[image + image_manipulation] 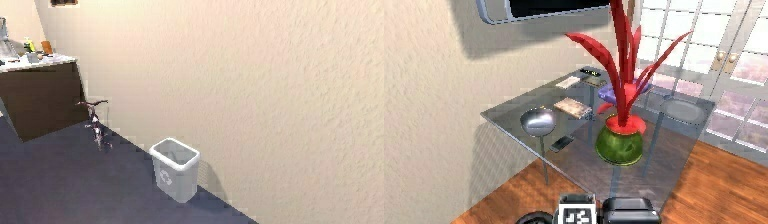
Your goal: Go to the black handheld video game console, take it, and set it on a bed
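Mia: What is the biggest thing ahead?
Tom: A long cream wall (260, 80). It runs from near on the right to far on the left, above a dark blue floor (60, 185).
Mia: And out to the side?
Tom: A glass table (504, 118) on a brown wood floor (724, 190). A flat TV (544, 8) hangs on the wall past the table's far end. On the right are white glass doors (714, 50).
Mia: What comes next?
Tom: Ahead, far on the left, is a dark brown counter (40, 100) with little things on top. On the table, a plant (619, 50) with long red leaves stands straight up in a round green pot (622, 145).
Mia: Smaller things?
Tom: A white bin (175, 170) stands on the floor just beside the wall. On the table's left is a silver bowl (537, 120). A flat tan box (572, 106) lies just past it.
Mia: Where is the game console?
Tom: A small dark flat thing (564, 143) lies by the table's near edge, between the bowl and the pot. It is too small for me to say it is the console.
Mia: And the gripper?
Tom: The gripper (536, 219) is a dark lump at the bottom edge, right of a white square (577, 212) with black marks. I cannot make out its fingers. So I cannot tell how they are set, or if they hold anything.
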